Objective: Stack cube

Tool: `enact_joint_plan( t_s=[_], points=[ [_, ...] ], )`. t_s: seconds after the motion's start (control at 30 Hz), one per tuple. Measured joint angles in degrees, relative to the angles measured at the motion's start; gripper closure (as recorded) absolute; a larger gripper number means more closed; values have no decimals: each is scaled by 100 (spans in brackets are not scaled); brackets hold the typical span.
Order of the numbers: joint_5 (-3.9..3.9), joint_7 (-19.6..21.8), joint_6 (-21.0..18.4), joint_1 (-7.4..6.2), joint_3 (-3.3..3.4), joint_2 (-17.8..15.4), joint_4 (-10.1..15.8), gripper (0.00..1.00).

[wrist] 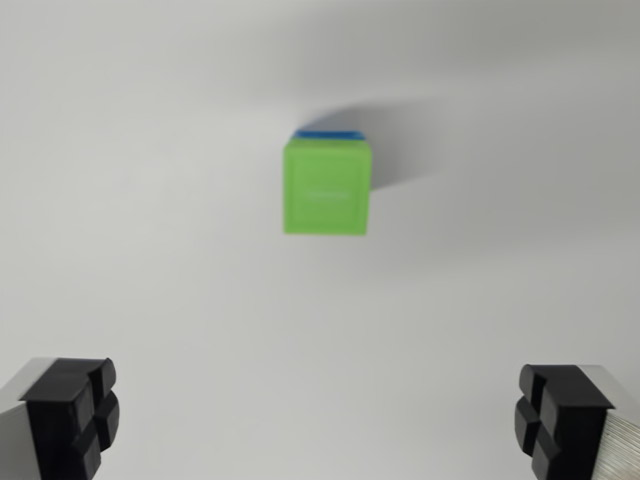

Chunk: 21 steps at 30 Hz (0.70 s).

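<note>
A green cube (327, 190) sits on top of a blue cube (326, 133), of which only a thin strip shows at the far edge. The stack stands on a white surface in the upper middle of the wrist view. My gripper (320, 420) is open, well above and nearer than the stack. Its two black fingertips (75, 415) show at the bottom corners, far apart, with nothing between them.
The white surface (150, 280) is all that surrounds the stack. A soft shadow falls to the right of the cubes.
</note>
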State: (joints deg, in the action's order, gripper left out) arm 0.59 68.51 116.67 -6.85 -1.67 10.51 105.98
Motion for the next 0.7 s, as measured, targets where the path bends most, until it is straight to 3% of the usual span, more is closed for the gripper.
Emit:
enact_joint_plan(
  t_s=[0.7],
  points=[
    [-3, -5, -567, 0, 0, -141, -425, 0]
  ],
)
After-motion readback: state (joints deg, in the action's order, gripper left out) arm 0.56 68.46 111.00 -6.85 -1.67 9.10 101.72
